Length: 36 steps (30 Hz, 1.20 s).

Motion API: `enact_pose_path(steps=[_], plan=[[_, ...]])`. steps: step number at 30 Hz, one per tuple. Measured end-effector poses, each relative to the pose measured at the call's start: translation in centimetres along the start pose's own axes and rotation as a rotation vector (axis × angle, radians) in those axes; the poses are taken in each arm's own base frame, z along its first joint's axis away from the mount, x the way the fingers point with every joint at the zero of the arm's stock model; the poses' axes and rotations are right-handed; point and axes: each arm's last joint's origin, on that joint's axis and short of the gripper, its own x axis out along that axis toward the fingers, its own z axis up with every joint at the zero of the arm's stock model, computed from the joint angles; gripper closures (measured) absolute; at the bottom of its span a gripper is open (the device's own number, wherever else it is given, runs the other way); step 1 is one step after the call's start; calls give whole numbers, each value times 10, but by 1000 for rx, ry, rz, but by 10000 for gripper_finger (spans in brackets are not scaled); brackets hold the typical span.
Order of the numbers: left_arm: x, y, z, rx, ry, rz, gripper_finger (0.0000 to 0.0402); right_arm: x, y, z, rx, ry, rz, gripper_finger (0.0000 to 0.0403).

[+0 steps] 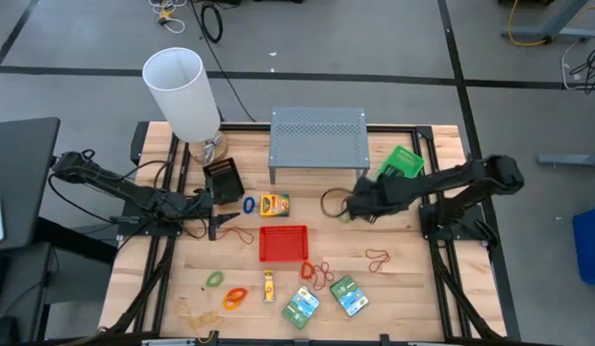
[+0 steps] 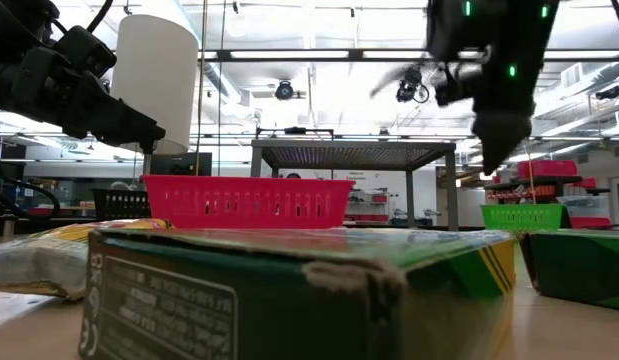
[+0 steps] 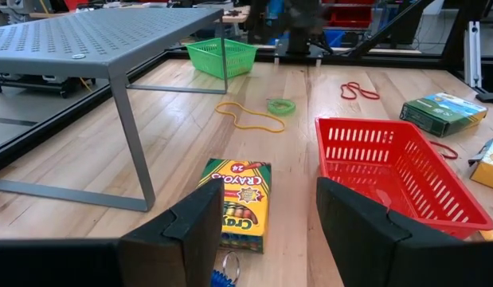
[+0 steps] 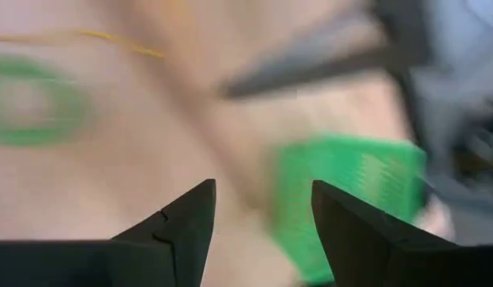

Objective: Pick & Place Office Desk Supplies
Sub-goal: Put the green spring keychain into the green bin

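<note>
My right gripper [image 1: 357,206] hangs open above the table, right of the grey stand's front legs; its own view shows the green mesh tray [image 4: 350,199] and a green ring [image 4: 31,108] below it, with nothing between the fingers. My left gripper [image 1: 216,219] stands open near the table's left side, pointing at the crayon box [image 3: 240,199], which lies flat. A blue rubber band [image 3: 222,275] lies just in front of its fingers. The red mesh tray [image 1: 283,242] stands mid-table. The black box [image 1: 223,178] sits beside the lampshade's foot.
The grey perforated stand [image 1: 317,139] and the white lampshade [image 1: 186,91] stand at the back. A yellow band [image 3: 250,117] lies near the stand. Red bands [image 1: 377,258], two green-blue packets [image 1: 301,306] [image 1: 347,295], and orange [image 1: 235,298] and green [image 1: 214,279] bands lie near the front edge.
</note>
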Motion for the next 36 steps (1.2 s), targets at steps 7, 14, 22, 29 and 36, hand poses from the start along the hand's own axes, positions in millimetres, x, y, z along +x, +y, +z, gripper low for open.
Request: enact_pose_path(steps=[7, 14, 22, 29, 36], plan=[[0, 0, -1, 5, 9, 1, 196, -18, 52, 7, -166, -262, 423, 186], [0, 0, -2, 9, 14, 1, 196, -6, 59, -1, -173, -278, 452, 186], [0, 0, -1, 12, 12, 1, 196, 22, 66, 5, -233, -220, 446, 186], [0, 0, -1, 11, 11, 1, 196, 50, 67, 12, -275, -145, 398, 186], [0, 0, -2, 10, 16, 1, 196, 64, 70, 15, -315, -98, 414, 191]])
